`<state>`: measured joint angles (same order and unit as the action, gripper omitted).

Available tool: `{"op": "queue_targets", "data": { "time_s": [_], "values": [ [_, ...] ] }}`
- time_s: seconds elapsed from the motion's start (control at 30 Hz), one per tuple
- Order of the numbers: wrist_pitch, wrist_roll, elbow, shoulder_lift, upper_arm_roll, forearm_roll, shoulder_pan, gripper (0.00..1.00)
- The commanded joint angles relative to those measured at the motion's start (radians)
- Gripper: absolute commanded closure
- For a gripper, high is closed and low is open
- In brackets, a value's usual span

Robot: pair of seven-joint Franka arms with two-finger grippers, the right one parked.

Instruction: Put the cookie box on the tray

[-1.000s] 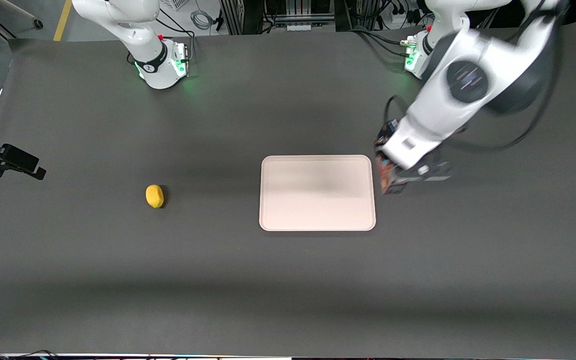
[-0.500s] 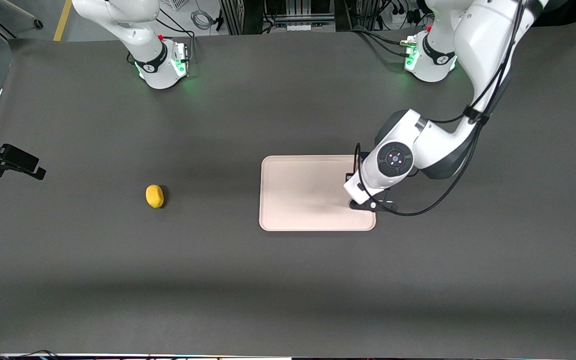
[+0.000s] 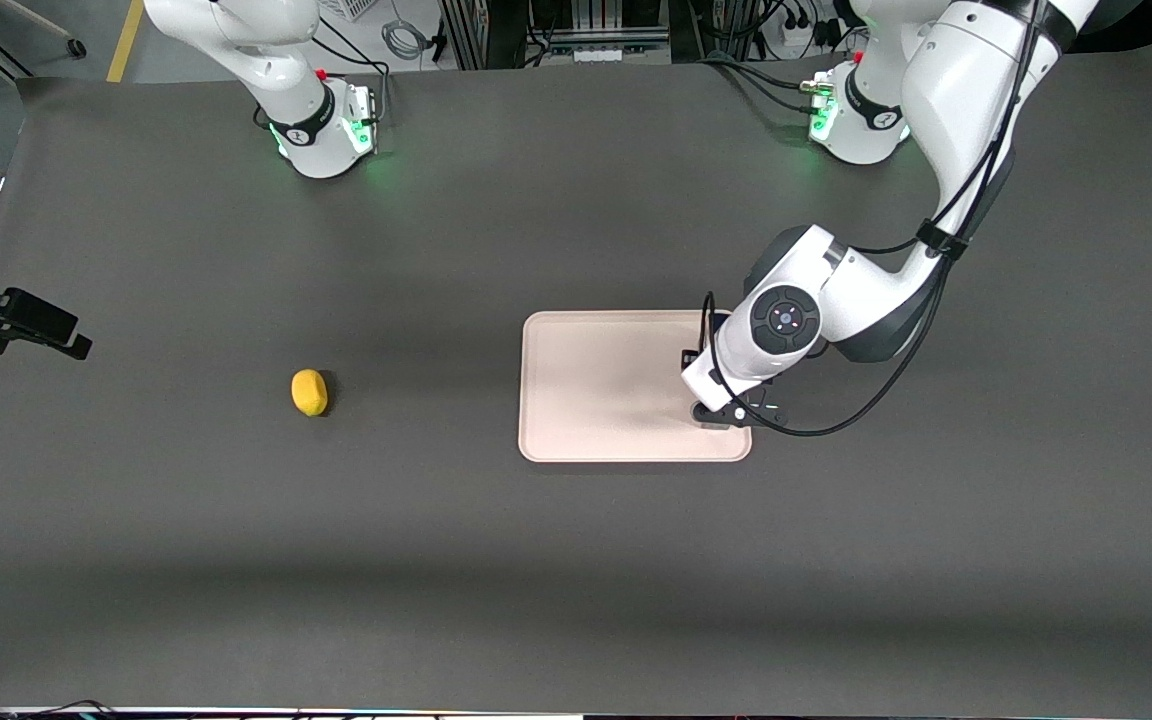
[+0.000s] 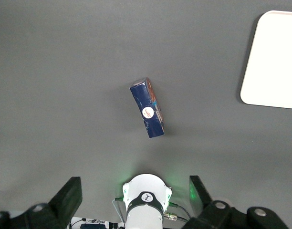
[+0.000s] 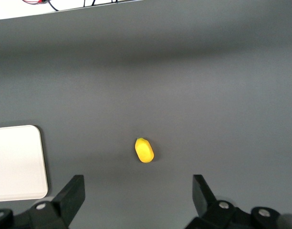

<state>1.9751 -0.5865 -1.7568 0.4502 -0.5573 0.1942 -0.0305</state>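
Observation:
In the left wrist view the dark blue cookie box point(image 4: 147, 108) lies flat on the dark table, beside a corner of the pale tray point(image 4: 275, 62). My left gripper point(image 4: 135, 191) is well apart from the box there, and its fingers point(image 4: 68, 195) stand wide apart with nothing between them. In the front view the gripper point(image 3: 726, 405) hangs low over the tray point(image 3: 596, 385), at the corner toward the working arm's end and nearer the camera. The wrist covers what is under it, and no box shows in that view.
A yellow lemon-like object point(image 3: 308, 392) lies on the table toward the parked arm's end and also shows in the right wrist view point(image 5: 144, 150). The working arm's base point(image 4: 145, 200) shows in the left wrist view. A black cable loops off the wrist point(image 3: 836, 420).
A second ago the arm held the box upright just off the tray's edge. It then swung over the tray's corner and the box went out of sight. It has barely moved since.

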Motion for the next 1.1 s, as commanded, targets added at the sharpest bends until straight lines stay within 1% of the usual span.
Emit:
{"op": "queue_targets", "data": {
  "time_s": [0.0,0.03,0.17,0.3,0.37,0.5,0.57,0.63,0.7,0.83,0.93,1.07],
  "values": [
    [-0.24,0.004,0.075,-0.198,0.048,-0.096,-0.02,0.0],
    [-0.28,0.01,0.095,-0.234,0.065,-0.113,-0.02,0.0],
    [-0.405,0.03,0.14,-0.335,0.111,-0.122,-0.025,0.0],
    [-0.556,0.12,0.163,-0.43,0.163,-0.125,-0.037,0.0],
    [-0.603,0.174,0.158,-0.493,0.206,-0.13,-0.045,0.0],
    [-0.67,0.325,0.12,-0.605,0.325,-0.186,-0.048,0.0],
    [-0.667,0.381,0.056,-0.671,0.362,-0.188,-0.048,0.0],
    [-0.627,0.424,-0.042,-0.746,0.395,-0.191,-0.048,0.0],
    [-0.56,0.456,-0.149,-0.815,0.419,-0.196,-0.048,0.0],
    [-0.371,0.462,-0.393,-0.947,0.425,-0.213,-0.045,0.0],
    [-0.317,0.462,-0.458,-0.979,0.425,-0.234,-0.045,0.0],
    [-0.321,0.465,-0.457,-0.979,0.425,-0.236,-0.045,0.0]
  ]
}}
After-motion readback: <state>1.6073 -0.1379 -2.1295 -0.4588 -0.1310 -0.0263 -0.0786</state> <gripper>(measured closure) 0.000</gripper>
